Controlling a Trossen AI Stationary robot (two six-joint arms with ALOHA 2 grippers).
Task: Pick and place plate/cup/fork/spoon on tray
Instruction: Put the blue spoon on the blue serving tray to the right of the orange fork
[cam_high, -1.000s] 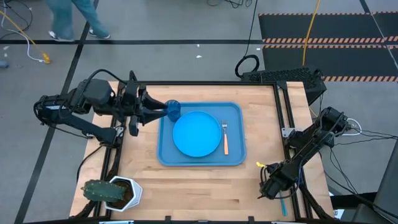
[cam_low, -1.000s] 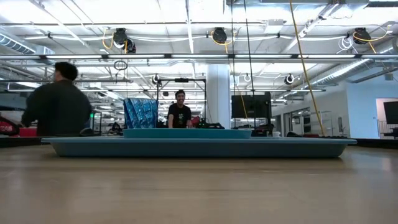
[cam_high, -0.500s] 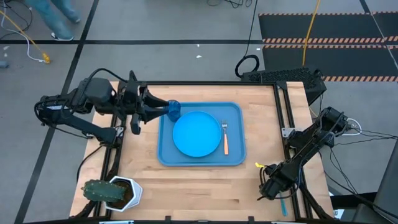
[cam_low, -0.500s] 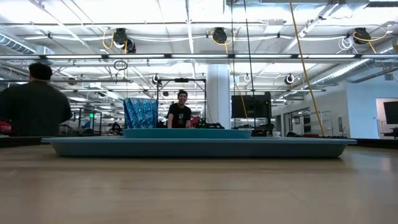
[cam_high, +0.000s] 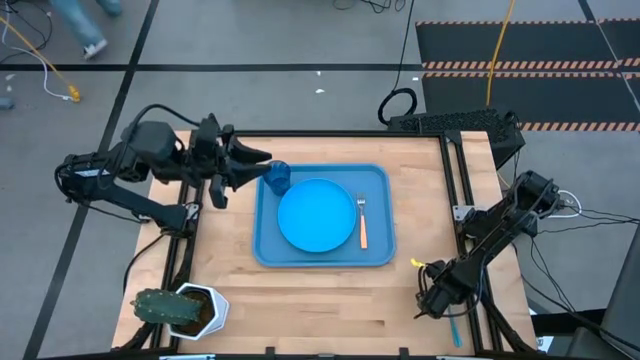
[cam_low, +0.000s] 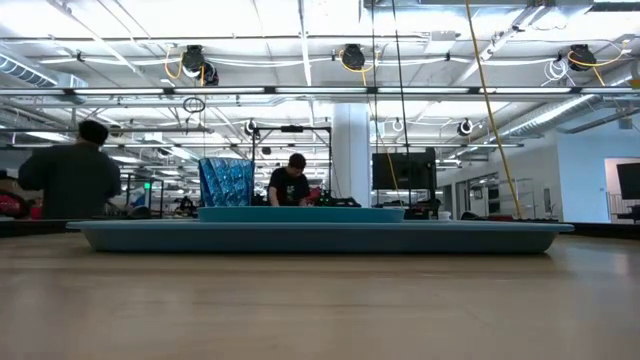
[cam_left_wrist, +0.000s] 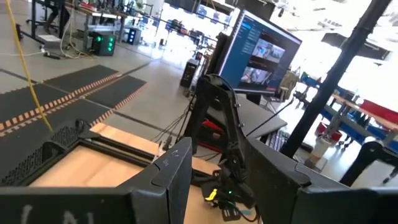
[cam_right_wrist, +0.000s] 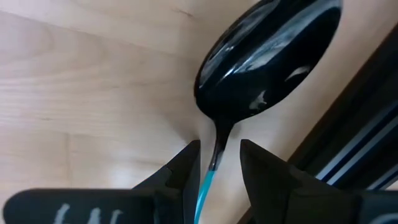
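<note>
The blue tray (cam_high: 320, 262) lies mid-table and holds the round blue plate (cam_high: 317, 215), the orange-handled fork (cam_high: 362, 222) right of the plate, and the dark-blue cup (cam_high: 278, 178), upright in its far left corner. The cup also shows in the low view (cam_low: 226, 182). My left gripper (cam_high: 255, 160) is open and empty, just left of the cup and above it. My right gripper (cam_high: 432, 300) is open at the table's near right edge. In the right wrist view its fingers (cam_right_wrist: 219, 155) stand on either side of the spoon's thin light-blue handle (cam_right_wrist: 205, 186), below the dark bowl (cam_right_wrist: 267, 56), which lies on the wood.
A cactus in a white pot (cam_high: 180, 310) stands at the near left corner. Black frame rails (cam_high: 465, 200) run along the table's right and left sides. A small yellow piece (cam_high: 417, 265) lies near my right arm. People (cam_low: 70, 175) move in the room beyond.
My left gripper has moved slightly up, staying close to the cup. The cup stays upright in the tray's far left corner. My right gripper has kept still.
</note>
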